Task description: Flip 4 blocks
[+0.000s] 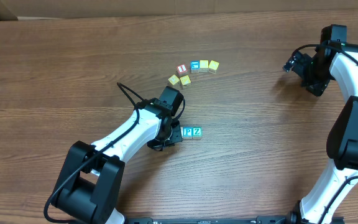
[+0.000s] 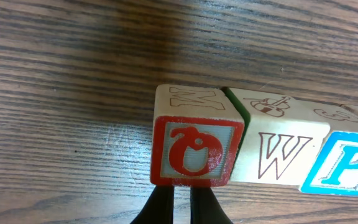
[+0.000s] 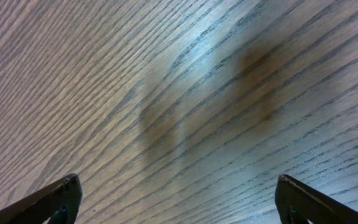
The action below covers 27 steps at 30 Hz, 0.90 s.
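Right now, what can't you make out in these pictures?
- Overhead: the left arm hides the red O block and the whitish W block.
- Left wrist: the right edge cuts off the Z block almost entirely.
- Overhead: markings on the far cubes are too small to read.
- Left wrist: whether the shut left pincer touches that O block.

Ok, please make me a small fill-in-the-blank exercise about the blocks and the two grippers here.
1. The left gripper, close to the red-faced block, is ____.
2. The right gripper, over the bare table, is ____.
3. The whitish block next to the red-faced one shows the letter ____.
4. The blue block shows the letter ____.
Missing words: shut; open; W; P.
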### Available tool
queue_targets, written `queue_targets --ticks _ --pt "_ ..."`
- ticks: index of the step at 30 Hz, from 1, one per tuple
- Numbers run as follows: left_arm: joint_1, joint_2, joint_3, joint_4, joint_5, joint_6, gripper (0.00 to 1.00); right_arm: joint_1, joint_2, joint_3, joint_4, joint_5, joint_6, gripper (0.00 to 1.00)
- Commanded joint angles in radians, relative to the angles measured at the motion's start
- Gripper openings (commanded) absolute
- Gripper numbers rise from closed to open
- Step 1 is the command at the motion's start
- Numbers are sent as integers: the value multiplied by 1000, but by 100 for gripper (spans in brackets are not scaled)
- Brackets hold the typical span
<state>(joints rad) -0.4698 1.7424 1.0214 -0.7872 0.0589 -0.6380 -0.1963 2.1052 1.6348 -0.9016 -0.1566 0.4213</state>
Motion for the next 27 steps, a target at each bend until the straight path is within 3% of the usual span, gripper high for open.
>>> queue_targets --ticks 1,14,27 --pt "-4 4 -12 6 -18 -20 4 1 -8 -2 4 7 -3 100" --pt "5 -23 57 -74 92 53 4 1 -8 -2 4 7 -3 100" --pt "76 -46 245 -231 -67 73 4 1 -8 -2 4 7 -3 100"
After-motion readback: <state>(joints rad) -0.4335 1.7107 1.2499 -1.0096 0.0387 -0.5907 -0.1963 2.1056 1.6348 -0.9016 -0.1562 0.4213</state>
